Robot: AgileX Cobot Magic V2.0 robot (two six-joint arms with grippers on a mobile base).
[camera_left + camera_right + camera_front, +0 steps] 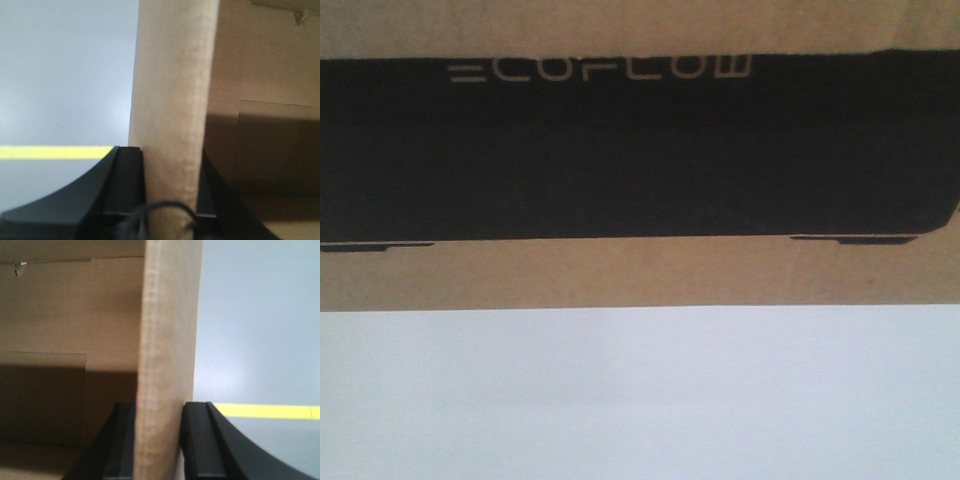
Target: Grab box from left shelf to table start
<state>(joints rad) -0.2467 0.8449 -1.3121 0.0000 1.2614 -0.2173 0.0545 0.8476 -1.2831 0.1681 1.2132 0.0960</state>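
We see left claw and right claw each clamped on a wall of the large brown cardboard box; expect bulk, flexing walls.

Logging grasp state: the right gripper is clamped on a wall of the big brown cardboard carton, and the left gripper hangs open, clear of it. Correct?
Not quite. The left gripper is not open and clear. The left wrist view shows it shut on a wall of the brown cardboard carton, with its black fingers pressed against both faces. The right gripper is clamped on its wall, as you said.
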